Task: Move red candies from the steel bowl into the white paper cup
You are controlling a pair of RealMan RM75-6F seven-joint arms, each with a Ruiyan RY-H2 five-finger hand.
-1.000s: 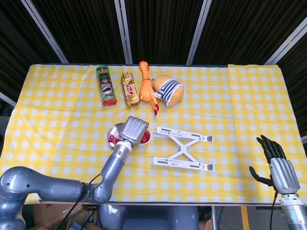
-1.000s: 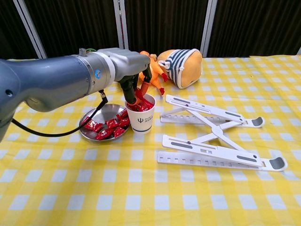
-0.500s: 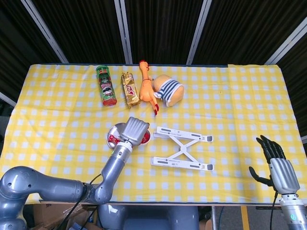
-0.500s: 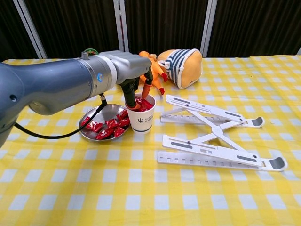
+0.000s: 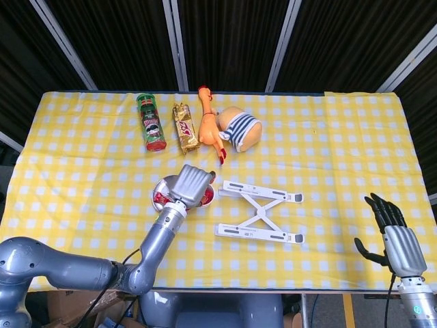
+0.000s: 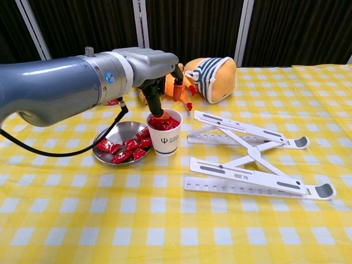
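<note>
The worktop (image 5: 355, 137), covered w/ a yellow checked cloth, carries all items; my left arm reaches across its near-left part to the work zone. A white folding stand (image 6: 247, 157) lies flat, just right of the white paper cup (image 6: 165, 137), and must be kept out of any sweep path. At the far edge lie a plush toy (image 6: 212, 71), a rubber chicken (image 5: 208, 123), a snack bar (image 5: 184, 126) and a chip can (image 5: 151, 121); none are involved in the task. The steel bowl (image 6: 110, 140) sits touching or just beside the cup on its left and holds a good number of red candies (image 6: 124, 148); the cup shows red candies heaped to approx. rim level. My left hand (image 6: 157, 102) is directly over the cup mouth, fingers pointing down into it; whether a candy is pinched there or already dropped, I cannot tell, since fingertip and candy are both red. My right hand (image 5: 392, 229) hangs off the near-right worktop edge, fingers apart, holding nothing. Step in hand, as I judge it: deposit phase over the cup. Next move requires: lift clear w/o tipping the cup, shift left over the bowl, descend, pinch one wrapper. Cup capacity looks nearly used up.
</note>
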